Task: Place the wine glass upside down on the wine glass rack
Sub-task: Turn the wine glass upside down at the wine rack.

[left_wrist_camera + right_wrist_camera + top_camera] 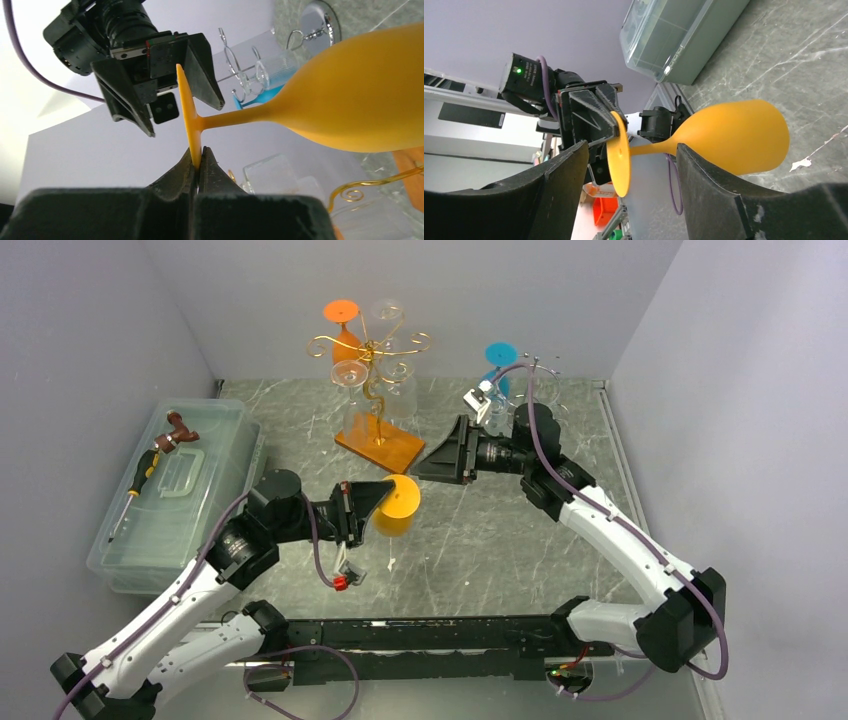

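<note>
Top view: L gripper [372,508] clamped on foot rim of yellow wine glass [398,512], mid-frame. Glass hangs upside down, off the table [480,550], just below-right of rack [380,448]. R gripper [428,468] points in from upper right, jaws apart. R wrist view: foot disc sits btwn its fingers [549,195], gap each side, no contact seen. L wrist view: jaws pinched on disc edge, bowl at right of frame. Clear bin [240,418] w/ screwdriver [140,480] at left.
</note>
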`<move>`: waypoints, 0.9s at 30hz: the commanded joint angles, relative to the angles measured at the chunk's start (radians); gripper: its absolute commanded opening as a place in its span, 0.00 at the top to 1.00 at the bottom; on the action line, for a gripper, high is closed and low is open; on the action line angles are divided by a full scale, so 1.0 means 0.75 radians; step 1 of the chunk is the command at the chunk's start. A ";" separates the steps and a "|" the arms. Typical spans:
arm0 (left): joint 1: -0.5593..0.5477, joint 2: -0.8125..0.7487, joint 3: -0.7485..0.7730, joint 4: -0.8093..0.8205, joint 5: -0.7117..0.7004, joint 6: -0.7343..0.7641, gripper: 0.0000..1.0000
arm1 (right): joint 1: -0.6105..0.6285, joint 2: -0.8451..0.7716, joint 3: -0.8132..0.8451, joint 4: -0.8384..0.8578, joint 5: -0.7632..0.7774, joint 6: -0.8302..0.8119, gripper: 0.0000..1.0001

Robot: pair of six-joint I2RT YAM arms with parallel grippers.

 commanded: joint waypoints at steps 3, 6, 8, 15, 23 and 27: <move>-0.005 -0.007 -0.011 0.131 0.050 0.131 1.00 | 0.038 0.007 0.016 0.142 0.030 0.047 0.42; -0.005 -0.003 -0.019 0.156 0.049 0.127 1.00 | 0.052 0.009 -0.012 0.201 0.027 0.088 0.57; -0.007 0.003 -0.024 0.175 0.041 0.115 1.00 | 0.068 0.016 -0.007 0.201 0.022 0.089 0.64; -0.006 0.039 -0.011 0.251 -0.038 0.000 1.00 | 0.086 0.018 -0.028 0.234 -0.022 0.107 0.68; -0.007 0.023 0.002 0.202 -0.035 -0.048 0.61 | 0.087 0.020 0.049 0.152 -0.042 0.047 1.00; -0.007 0.006 0.048 0.122 -0.044 -0.128 0.06 | 0.055 0.023 0.196 0.000 -0.036 -0.053 1.00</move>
